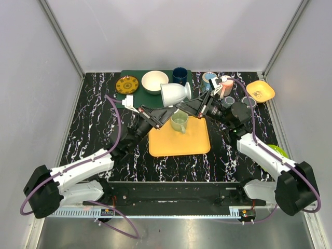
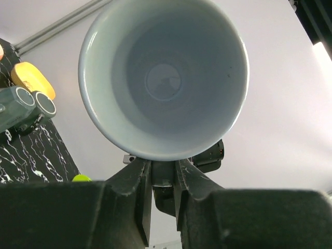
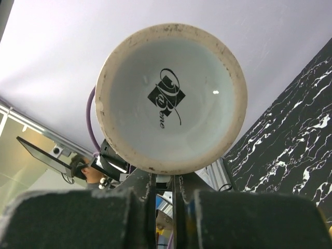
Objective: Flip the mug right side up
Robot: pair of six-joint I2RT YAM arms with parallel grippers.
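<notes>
The mug [image 1: 174,93] lies sideways in the air, just above both jaws. Left jaws and right jaws each look pinched nearly closed on its handle, probably sharing the grip for a handover.

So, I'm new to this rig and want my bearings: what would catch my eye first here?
A white mug lies sideways in mid-air over the middle of the table, between the left gripper and right gripper. The left wrist view looks into its empty mouth, the right wrist view at its logo-stamped base. Just below, a green cup stands on a yellow tray.
</notes>
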